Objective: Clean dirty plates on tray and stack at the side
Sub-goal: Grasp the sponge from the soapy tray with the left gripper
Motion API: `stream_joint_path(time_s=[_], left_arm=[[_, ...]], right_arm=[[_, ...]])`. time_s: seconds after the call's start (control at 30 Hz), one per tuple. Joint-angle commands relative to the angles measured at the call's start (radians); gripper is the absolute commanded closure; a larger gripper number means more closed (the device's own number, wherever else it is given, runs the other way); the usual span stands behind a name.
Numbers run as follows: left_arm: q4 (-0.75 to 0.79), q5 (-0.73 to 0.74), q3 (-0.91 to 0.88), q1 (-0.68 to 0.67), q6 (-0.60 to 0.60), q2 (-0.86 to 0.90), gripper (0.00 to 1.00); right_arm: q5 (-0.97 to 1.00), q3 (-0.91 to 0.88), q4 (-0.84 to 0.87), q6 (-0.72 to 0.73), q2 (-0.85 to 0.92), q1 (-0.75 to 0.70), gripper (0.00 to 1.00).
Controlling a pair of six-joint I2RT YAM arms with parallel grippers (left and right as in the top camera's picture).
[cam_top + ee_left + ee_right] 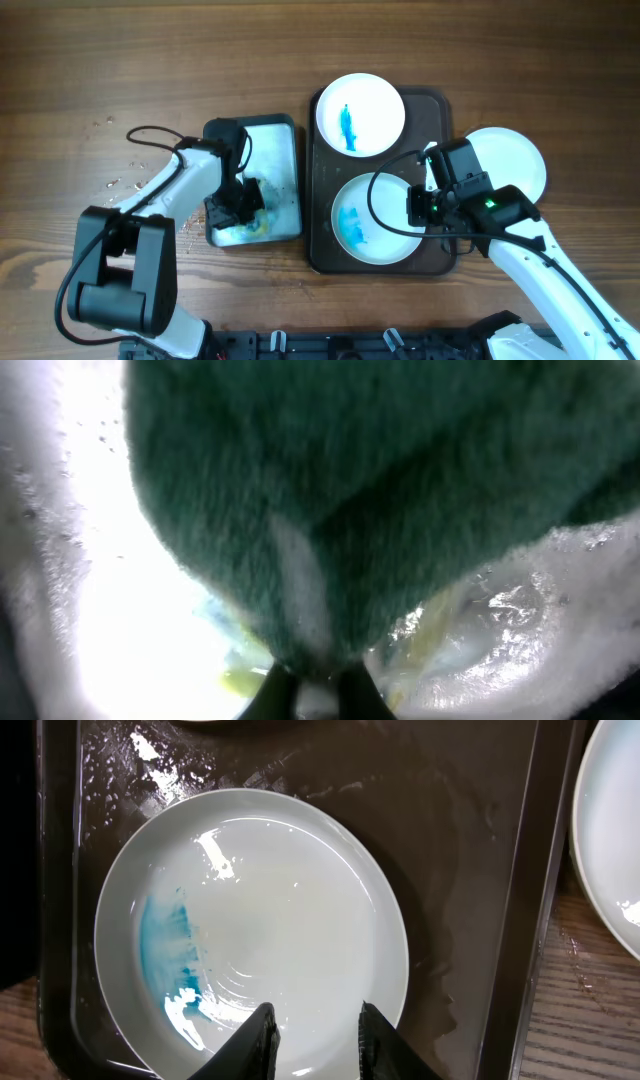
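We log right hand (315, 1045), fingers apart, poised over near rim of lower plate (280, 920), blue-smeared, on tray (450, 840). Left hand (243, 203) clamped on green sponge (380, 490) in basin (285, 135), left of tray. Risk: wet rim slips from pinch, plate drops. Overhead alone shows basin, streaked upper plate (360, 113), clean plate (515, 160) whole on table (150, 60) at right. Right wrist alone shows water film on tray.

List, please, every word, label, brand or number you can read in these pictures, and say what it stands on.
None: no word, number or logo can be read on the plates, the tray, the basin or the sponge in any view.
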Motion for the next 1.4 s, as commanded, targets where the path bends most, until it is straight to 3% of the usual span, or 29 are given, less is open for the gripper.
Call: stream_joint_path(time_s=[0.0,0.03,0.07,0.13,0.17,0.3,0.37,0.47,0.5,0.53,0.63,0.77,0.87,0.9,1.0,1.03,1.13,1.27,1.37], left_arm=[[-0.072,-0.072,0.129,0.014,0.011,0.0,0.52],[-0.094,-0.068,0.16,0.014,0.024,-0.006,0.09],[-0.102,-0.068,0.177,0.014,0.032,-0.01,0.0],[-0.087,-0.069,0.186,0.014,0.067,-0.011,0.0],[-0.069,-0.07,0.186,0.014,0.088,-0.01,0.02],[0.064,-0.1,0.132,0.008,0.09,0.012,0.32],[0.148,-0.105,0.074,0.008,0.089,0.026,0.4],[0.252,-0.117,-0.011,0.008,0.08,0.046,0.7],[0.255,-0.119,-0.014,0.009,0.081,0.046,0.92],[0.255,-0.121,-0.011,0.009,0.083,0.045,0.96],[0.204,-0.121,0.035,0.011,0.083,0.026,0.96],[0.05,-0.12,0.158,0.011,0.083,-0.009,0.5],[-0.09,-0.12,0.243,0.011,0.083,-0.039,0.29],[-0.111,-0.121,0.248,0.011,0.083,-0.047,0.31],[-0.167,-0.112,0.244,0.01,0.078,-0.053,0.55],[-0.167,-0.103,0.226,0.008,0.072,-0.053,0.58],[-0.139,-0.101,0.146,0.006,0.024,-0.053,0.62],[0.07,-0.096,-0.023,0.006,-0.001,-0.053,0.62],[0.188,-0.075,-0.105,0.006,-0.001,-0.053,0.74]], right_arm=[[0.017,0.017,-0.003,0.025,-0.012,0.005,0.72],[0.018,0.017,-0.003,0.036,-0.012,0.005,0.72],[0.017,0.017,-0.003,0.036,-0.012,0.005,0.72],[0.017,0.017,-0.002,0.045,-0.012,0.005,0.72],[0.017,0.017,-0.002,0.053,-0.012,0.005,0.72],[0.017,0.017,-0.003,0.063,-0.011,0.005,0.72],[0.013,0.017,-0.003,0.064,-0.011,0.005,0.72],[0.014,0.017,-0.013,0.088,-0.011,0.005,0.72],[0.014,0.017,-0.011,0.088,-0.011,0.005,0.72],[0.018,0.017,-0.002,0.088,-0.011,0.005,0.71],[0.075,0.035,0.016,0.088,-0.011,-0.006,0.72],[0.13,0.092,-0.002,0.086,-0.016,-0.052,0.72],[0.105,0.098,-0.021,0.109,-0.019,-0.098,0.72],[0.085,0.098,-0.034,0.117,-0.018,-0.105,0.72],[0.031,0.096,-0.083,0.113,-0.018,-0.111,0.69],[0.027,0.095,-0.111,0.114,-0.018,-0.111,0.69],[0.026,0.068,-0.154,0.115,-0.014,-0.111,0.67],[0.011,-0.005,-0.128,0.14,0.011,-0.111,0.66],[-0.003,-0.036,-0.067,0.144,0.039,-0.111,0.64]])
